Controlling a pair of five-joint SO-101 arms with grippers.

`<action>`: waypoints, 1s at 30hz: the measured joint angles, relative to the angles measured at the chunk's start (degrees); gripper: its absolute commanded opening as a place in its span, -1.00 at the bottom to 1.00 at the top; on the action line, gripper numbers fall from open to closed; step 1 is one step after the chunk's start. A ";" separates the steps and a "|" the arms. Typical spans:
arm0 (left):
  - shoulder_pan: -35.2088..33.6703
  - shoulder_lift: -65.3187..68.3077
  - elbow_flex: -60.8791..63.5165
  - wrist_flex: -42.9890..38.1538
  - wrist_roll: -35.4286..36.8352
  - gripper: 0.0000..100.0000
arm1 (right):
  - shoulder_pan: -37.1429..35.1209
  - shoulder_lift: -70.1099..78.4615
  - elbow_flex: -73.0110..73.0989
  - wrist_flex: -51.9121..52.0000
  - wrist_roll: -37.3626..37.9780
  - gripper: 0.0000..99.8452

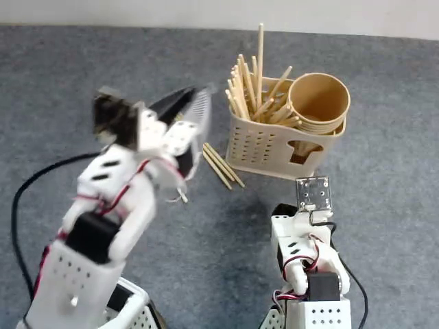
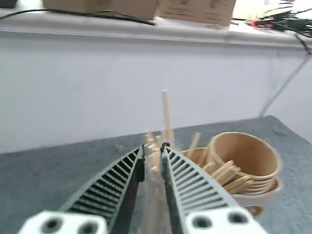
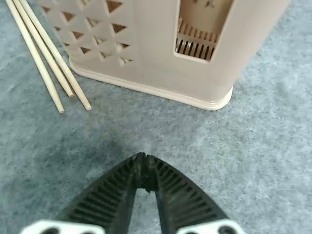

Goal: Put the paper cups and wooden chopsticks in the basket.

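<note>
A beige basket (image 1: pixel 264 147) stands at the back of the grey mat. It holds stacked paper cups (image 1: pixel 319 99) and a bundle of wooden chopsticks (image 1: pixel 254 92). Three loose chopsticks (image 1: pixel 221 164) lie on the mat against its left foot. My left gripper (image 1: pixel 204 96) hangs raised just left of the basket. In the left wrist view this gripper (image 2: pixel 152 147) is nearly closed on nothing, with the pale sticks and the cups (image 2: pixel 243 156) beyond. My right gripper (image 3: pixel 143 168) is shut and empty, low over the mat in front of the basket wall (image 3: pixel 146 48), with the loose chopsticks (image 3: pixel 48 68) off to one side.
The right arm (image 1: pixel 305 240) sits at the front right, close to the basket's front wall. A black cable (image 1: pixel 20 199) trails at the left. Open mat lies to the right of the basket and between the two arms.
</note>
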 measured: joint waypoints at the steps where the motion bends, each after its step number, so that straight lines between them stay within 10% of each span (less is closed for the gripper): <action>1: -1.58 -2.11 2.20 0.00 0.00 -0.84 | 0.00 0.00 0.00 0.00 0.00 -0.99; 15: -16.44 -11.52 20.66 0.00 0.00 -0.84 | 0.00 0.00 0.00 0.00 0.00 -0.99; 30: -16.70 -11.52 23.12 10.81 0.00 -0.84 | 0.00 0.00 0.00 0.00 0.00 -0.99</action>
